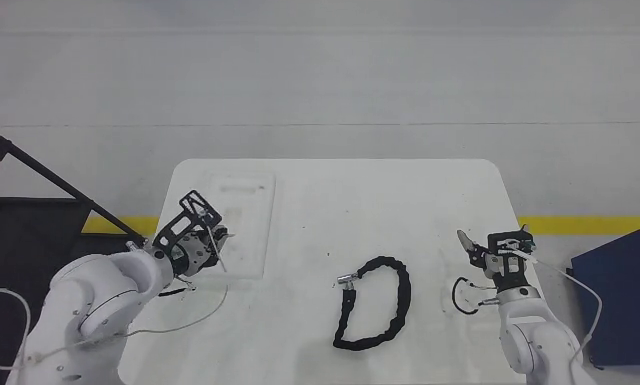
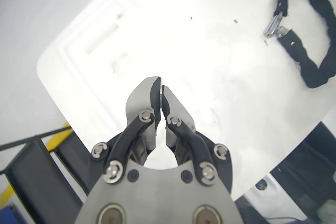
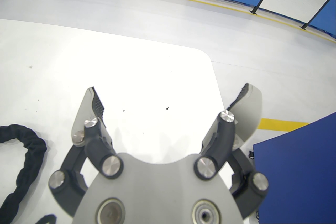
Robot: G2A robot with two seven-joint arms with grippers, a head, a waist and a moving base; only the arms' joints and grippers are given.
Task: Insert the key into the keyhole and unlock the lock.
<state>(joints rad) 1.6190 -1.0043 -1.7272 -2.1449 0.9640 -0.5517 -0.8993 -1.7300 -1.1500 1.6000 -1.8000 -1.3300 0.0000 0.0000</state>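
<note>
Down at the near-left side of the table [image 1: 420, 205], the left gripper [image 2: 160, 88] is pinched closed. A thin sliver of metal pokes out between its pads, so I'd guess that's the key [image 2: 161, 79], held edge-on so it can go straight into a keyhole. It's too small to be sure, though. Over by the near-right edge, the right gripper [image 3: 169, 92] is spread wide with nothing in it, touching nothing. My guess is it's parked there ready to steady the lock.

Between the two arms, the black-sleeved chain lock [image 1: 403, 295] lies looped flat mid-table, well apart from both grippers. Its silver metal end [image 1: 346, 280] points toward the left arm, which suits that side's approach. I can't make out the keyhole itself. Just beyond the left gripper there's a white foam tray [image 1: 245, 225] with cutouts.
</note>
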